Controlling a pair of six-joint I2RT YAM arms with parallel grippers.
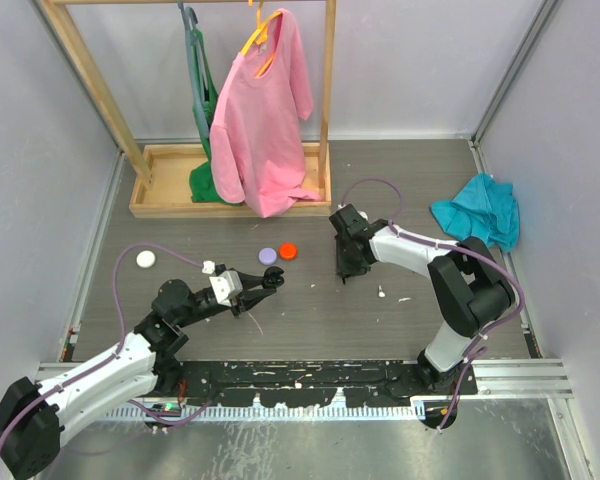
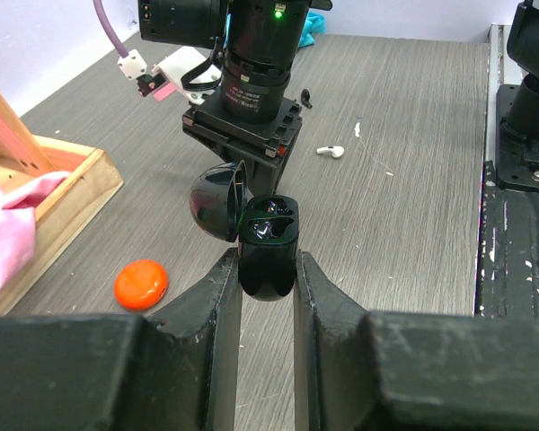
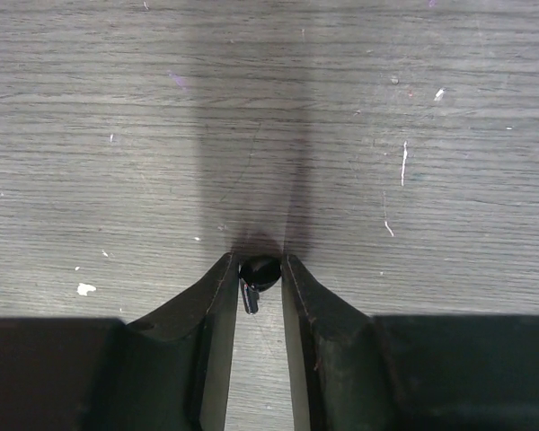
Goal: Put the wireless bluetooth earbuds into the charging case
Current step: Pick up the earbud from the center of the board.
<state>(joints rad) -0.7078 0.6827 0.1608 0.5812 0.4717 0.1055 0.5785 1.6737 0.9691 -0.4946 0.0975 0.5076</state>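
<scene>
- Grey wood-grain tabletop (image 1: 310, 320), walled in pale grey, holds everything described.
- One dark earbud (image 3: 259, 275) rests on that surface, pinched between the nearly closed fingers of the right gripper (image 3: 257, 262).
- Nearby, the black charging case (image 2: 269, 235) has its lid flipped open. It is clamped in the narrow grip of the left gripper (image 2: 265, 262) and appears to be held off the table.
- Its wells look dark and glossy (whether a bud already sits inside cannot be told).
- A white earbud (image 2: 331, 151) lies loose beyond the case.
- Progress looks early: the dark bud needs lifting and seating, then the other dark one.
- Farther out are a red round case (image 1: 287, 250), a lilac round case (image 1: 268, 256), a pink shirt (image 1: 265, 110) on a wooden rack (image 1: 180, 195), and a teal cloth (image 1: 477, 212).
</scene>
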